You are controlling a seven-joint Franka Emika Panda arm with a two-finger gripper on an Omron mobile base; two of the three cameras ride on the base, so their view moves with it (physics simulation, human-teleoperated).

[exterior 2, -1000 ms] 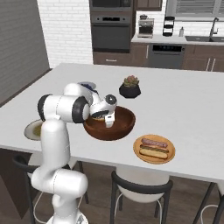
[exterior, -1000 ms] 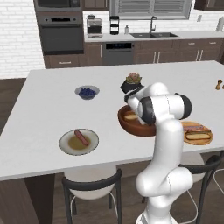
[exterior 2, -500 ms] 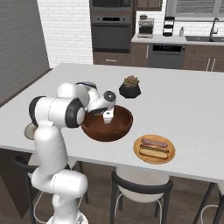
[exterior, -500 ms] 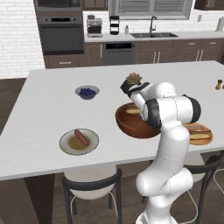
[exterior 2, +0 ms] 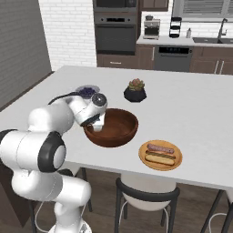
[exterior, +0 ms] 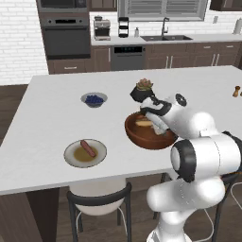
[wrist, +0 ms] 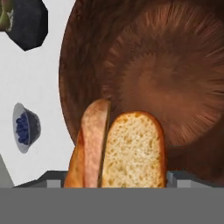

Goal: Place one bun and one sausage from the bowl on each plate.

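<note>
One sausage (exterior: 87, 147) lies alone on the grey-rimmed plate (exterior: 71, 158), well left of the gripper (exterior: 152, 116), so that plate lacks a bun. Between the jaws a bun (wrist: 133, 151) appears clamped, lifted over the wooden bowl (exterior 2: 123, 132). Right of it, the orange plate (exterior 2: 176, 160) is served.

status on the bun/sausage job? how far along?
Done: the orange plate holds a bun and a sausage. The grey-rimmed plate has a sausage but no bun. In hand: the gripper is over the bowl, and the hand view shows a bun between its fingers. Left: set that bun on the grey-rimmed plate.
</note>
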